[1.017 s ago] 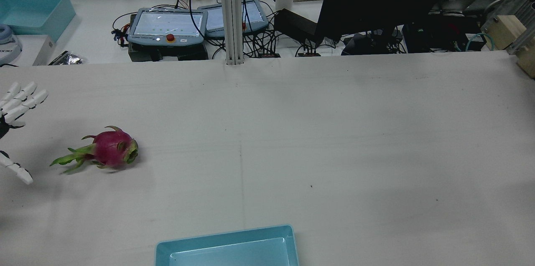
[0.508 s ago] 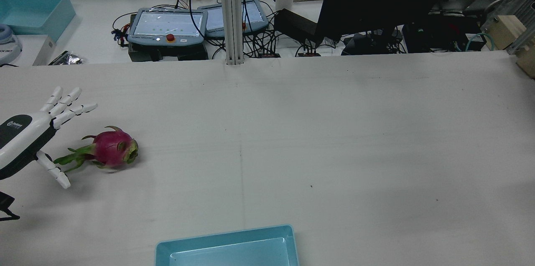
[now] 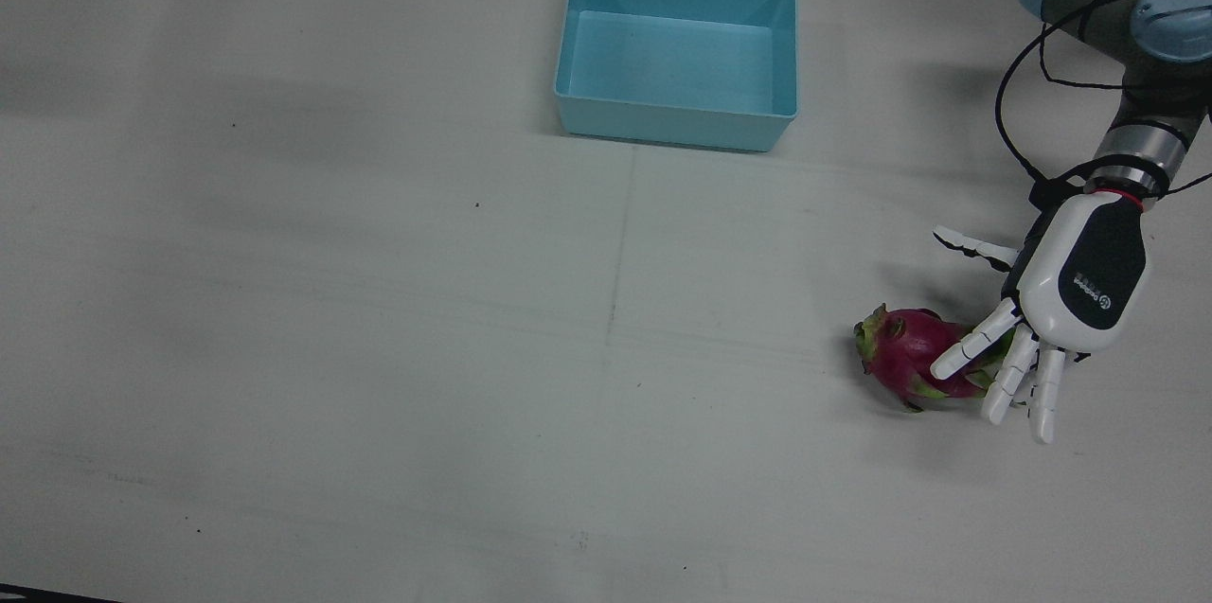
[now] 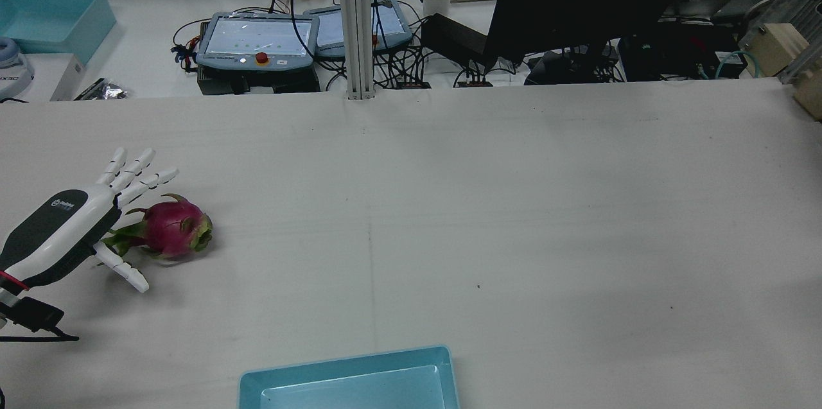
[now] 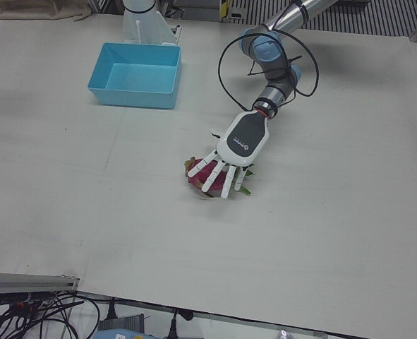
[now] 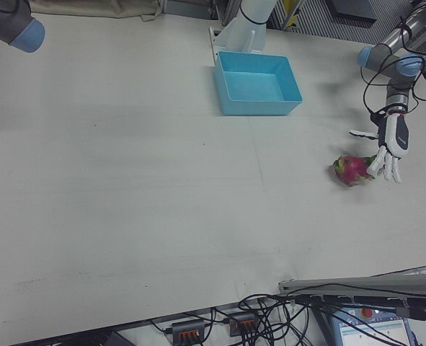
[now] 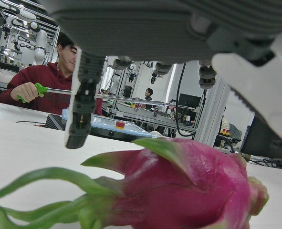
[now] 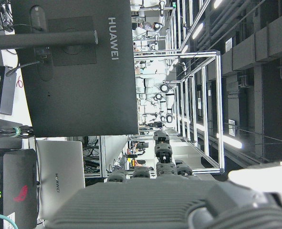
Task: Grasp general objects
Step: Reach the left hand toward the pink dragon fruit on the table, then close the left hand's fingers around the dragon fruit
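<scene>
We see the left hand [image 3: 1075, 286] hovering over the leafy end of the dragon fruit [image 3: 904, 359] — its fingers [image 3: 975, 345] are spread wide and straight, closed on nothing. In the front view the fruit lies on the white counter [image 3: 379, 300] at about four o'clock from the blue bin [image 3: 678, 125], well apart from it, with the hand coming in from the fruit's three o'clock side. One fingertip overlaps the fruit's red body there, while the thumb sticks out at the hand's ten o'clock, clear of the fruit. We cannot tell whether any finger actually touches the skin.

The back of the hand carries a small white logo on its dark panel, too small to read. From the hand's own camera the fruit fills the lower frame, green leaves trailing toward eight o'clock.

In the right hand view we read "HUAWEI" on the back of a dark monitor [image 8: 78, 71] and again, smaller, on a laptop lid [image 8: 59, 183]. Only the right hand's [image 8: 150, 200] grey underside and part of its fingers show there — we cannot tell how they are set.
</scene>
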